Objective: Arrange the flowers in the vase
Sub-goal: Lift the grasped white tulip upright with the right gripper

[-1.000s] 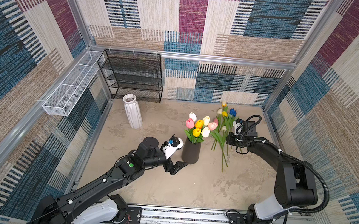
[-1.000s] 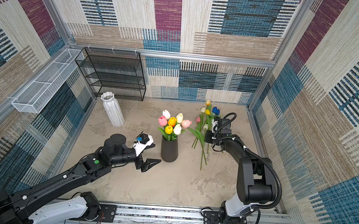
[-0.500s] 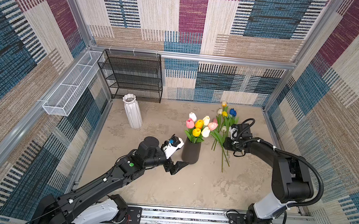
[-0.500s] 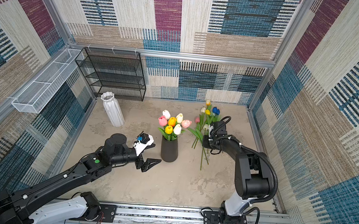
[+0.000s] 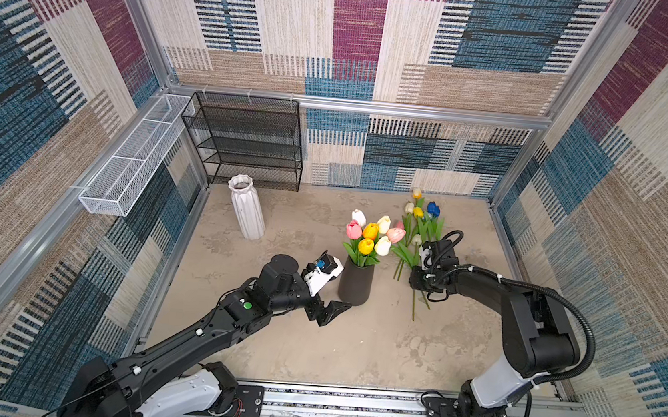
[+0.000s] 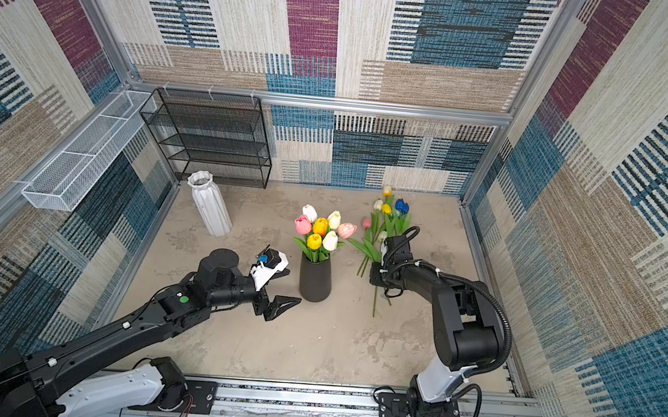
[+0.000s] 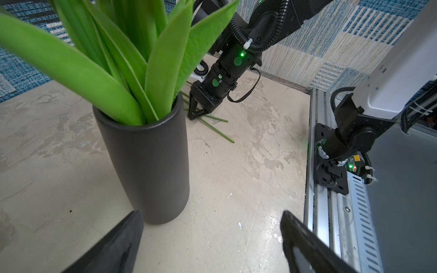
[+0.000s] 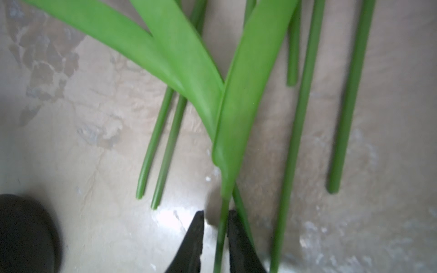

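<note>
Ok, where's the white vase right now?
In both top views the white vase stands upright at the back left, just in front of the black rack, well left of the dark vase.

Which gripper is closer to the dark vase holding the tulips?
Left. The left gripper sits right beside the dark vase, jaws wide open. The right gripper is farther off on its other side, jaws around a loose flower stem.

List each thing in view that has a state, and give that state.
Black vase: upright, holding tulips.
White vase: upright, no flowers.
Loose flowers: lying on table.
Left gripper: open, beside black vase.
Right gripper: jaws narrow, astride one stem; grip unclear.
</note>
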`<state>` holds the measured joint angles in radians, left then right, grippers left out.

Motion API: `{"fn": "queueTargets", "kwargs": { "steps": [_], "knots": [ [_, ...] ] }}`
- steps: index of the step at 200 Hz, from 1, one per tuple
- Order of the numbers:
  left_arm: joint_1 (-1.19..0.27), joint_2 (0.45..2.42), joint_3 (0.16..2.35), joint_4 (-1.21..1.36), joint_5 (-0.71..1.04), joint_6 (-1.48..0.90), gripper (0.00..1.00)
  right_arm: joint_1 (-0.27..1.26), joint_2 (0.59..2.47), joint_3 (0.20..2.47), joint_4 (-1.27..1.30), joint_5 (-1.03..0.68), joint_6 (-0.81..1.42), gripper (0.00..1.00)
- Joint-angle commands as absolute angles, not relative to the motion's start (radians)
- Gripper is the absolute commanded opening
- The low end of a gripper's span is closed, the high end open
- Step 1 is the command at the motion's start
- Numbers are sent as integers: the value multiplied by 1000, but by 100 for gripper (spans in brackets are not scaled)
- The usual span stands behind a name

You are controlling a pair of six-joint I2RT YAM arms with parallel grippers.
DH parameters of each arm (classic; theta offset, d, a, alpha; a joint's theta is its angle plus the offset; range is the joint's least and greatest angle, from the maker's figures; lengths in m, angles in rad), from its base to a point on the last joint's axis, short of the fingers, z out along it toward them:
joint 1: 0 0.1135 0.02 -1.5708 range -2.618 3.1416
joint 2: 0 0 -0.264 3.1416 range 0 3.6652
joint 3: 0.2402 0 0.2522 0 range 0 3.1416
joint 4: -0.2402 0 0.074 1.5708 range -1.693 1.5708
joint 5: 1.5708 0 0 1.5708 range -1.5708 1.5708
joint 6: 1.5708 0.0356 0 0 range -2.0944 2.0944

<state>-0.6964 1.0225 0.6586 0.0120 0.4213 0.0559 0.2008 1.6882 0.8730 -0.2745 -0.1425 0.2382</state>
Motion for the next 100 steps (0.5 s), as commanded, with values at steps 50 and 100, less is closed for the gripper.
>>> {"fn": "queueTargets", "kwargs": {
  "steps": [50, 100],
  "knots": [
    [-696, 989, 690, 16, 393, 57, 93, 210, 1651, 926, -352, -116, 265, 0],
    [-695, 850, 675, 93, 331, 17, 95, 210, 1421, 1009, -420, -152, 288, 0]
  ]
}}
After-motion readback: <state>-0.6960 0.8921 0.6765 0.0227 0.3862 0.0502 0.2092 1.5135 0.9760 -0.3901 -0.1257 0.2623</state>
